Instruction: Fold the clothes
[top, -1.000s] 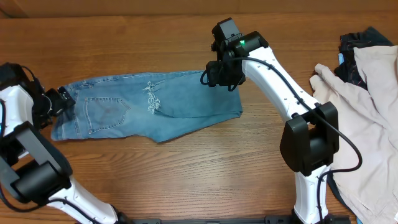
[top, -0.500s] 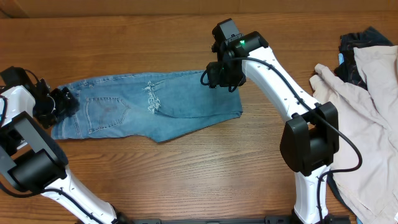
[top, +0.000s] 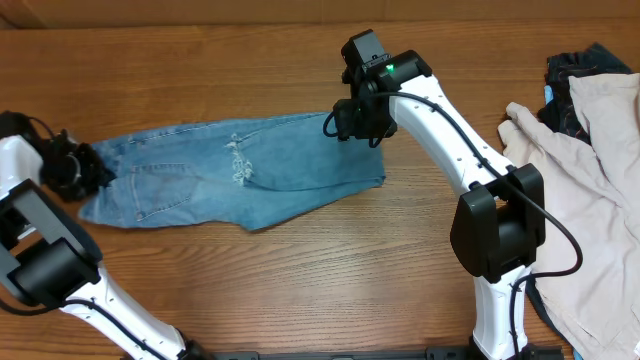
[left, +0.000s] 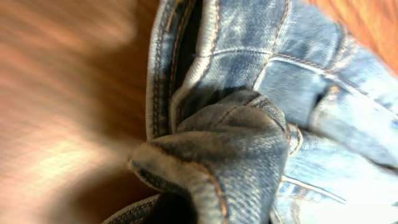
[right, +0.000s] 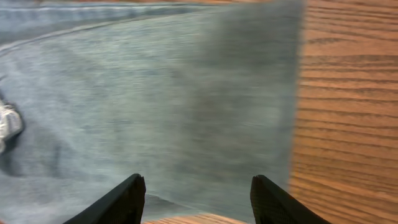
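A pair of light blue jeans (top: 250, 175) lies flat across the wooden table, waist at the left and leg ends at the right. My left gripper (top: 85, 165) sits at the waist end, shut on the waistband. In the left wrist view the denim (left: 236, 143) bunches up into a fold that hides the fingers. My right gripper (top: 352, 125) is over the far right corner of the leg end. In the right wrist view its black fingertips (right: 127, 196) stand apart above the denim (right: 155, 93), holding nothing.
A heap of other clothes lies at the right edge: a beige garment (top: 590, 150) over a dark one (top: 580, 65). The right arm's base (top: 495, 235) stands well in front and to the right of the jeans. Bare wood (right: 348, 124) lies beyond the leg hem.
The left gripper has shut on the waistband and drawn it left, bunching the waist and shifting the jeans slightly left. The right arm has stayed where it was.
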